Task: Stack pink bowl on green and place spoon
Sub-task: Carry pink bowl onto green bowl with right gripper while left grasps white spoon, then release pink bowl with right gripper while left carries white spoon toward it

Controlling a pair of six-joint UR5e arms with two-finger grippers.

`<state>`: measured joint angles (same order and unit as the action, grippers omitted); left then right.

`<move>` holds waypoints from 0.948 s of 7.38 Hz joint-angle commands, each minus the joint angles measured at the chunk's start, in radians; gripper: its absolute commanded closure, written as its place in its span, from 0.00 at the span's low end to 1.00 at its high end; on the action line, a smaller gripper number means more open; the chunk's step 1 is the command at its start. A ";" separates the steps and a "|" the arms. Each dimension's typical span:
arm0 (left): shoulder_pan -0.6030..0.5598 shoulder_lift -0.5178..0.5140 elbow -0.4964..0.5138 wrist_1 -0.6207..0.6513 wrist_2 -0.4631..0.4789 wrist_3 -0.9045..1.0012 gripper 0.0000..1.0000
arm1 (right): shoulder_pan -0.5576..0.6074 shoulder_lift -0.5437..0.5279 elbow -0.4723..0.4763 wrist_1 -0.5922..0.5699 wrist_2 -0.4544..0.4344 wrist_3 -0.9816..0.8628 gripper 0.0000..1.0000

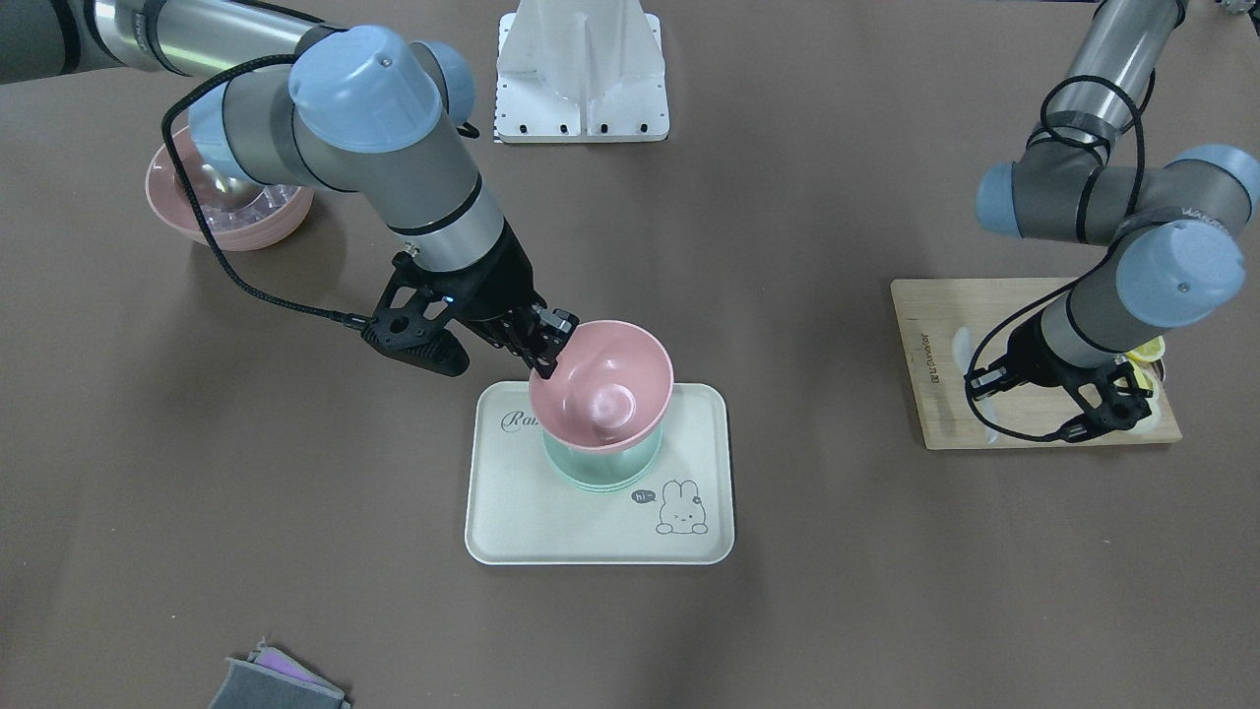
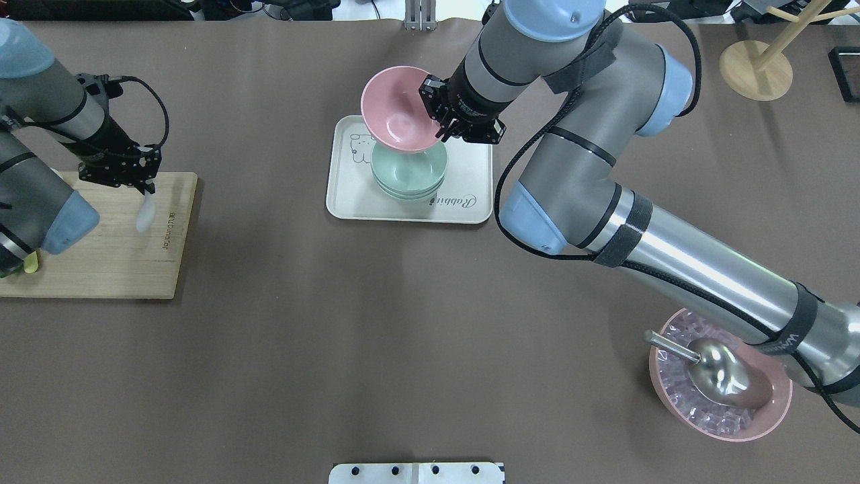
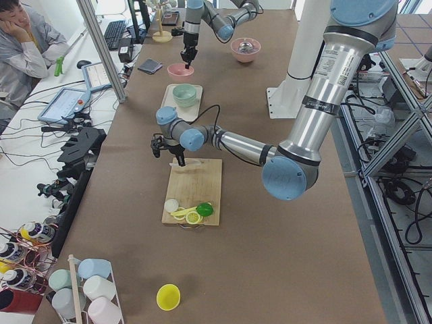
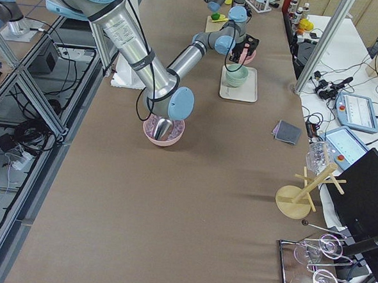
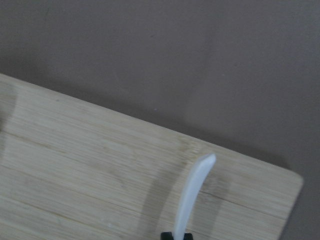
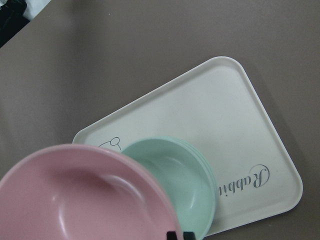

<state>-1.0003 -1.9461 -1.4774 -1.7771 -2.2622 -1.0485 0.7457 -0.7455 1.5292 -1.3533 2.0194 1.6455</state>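
We stand in a robotics lab: a brown-covered work table, a silver aluminium frame post at eleven o'clock, and a grey-clad seated operator at ten o'clock above a grey teach-pendant tablet.

Brown mat covers whole table; aluminium frame post at operator side; tiled floor behind robot; white side bench with cables, tablets; seated operator; diffuse light, soft shadows

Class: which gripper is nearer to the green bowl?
Right. The right gripper holds the pink bowl just above the green bowl; the left gripper is far away over the wooden board, holding the spoon.
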 commanded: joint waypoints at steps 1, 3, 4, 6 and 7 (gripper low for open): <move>0.000 -0.104 -0.027 0.063 -0.061 -0.094 1.00 | -0.035 0.009 -0.041 0.000 -0.034 0.000 1.00; 0.005 -0.202 -0.035 0.062 -0.063 -0.235 1.00 | -0.048 0.020 -0.082 0.003 -0.056 -0.010 1.00; 0.011 -0.256 -0.032 0.058 -0.063 -0.313 1.00 | -0.051 0.017 -0.086 0.003 -0.054 -0.024 1.00; 0.041 -0.350 0.006 0.045 -0.056 -0.414 1.00 | -0.055 0.020 -0.089 0.005 -0.068 -0.023 0.00; 0.063 -0.379 0.035 -0.003 -0.053 -0.421 1.00 | -0.054 0.020 -0.089 0.029 -0.070 -0.013 0.00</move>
<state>-0.9606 -2.2813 -1.4738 -1.7422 -2.3188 -1.4419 0.6915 -0.7264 1.4413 -1.3424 1.9550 1.6257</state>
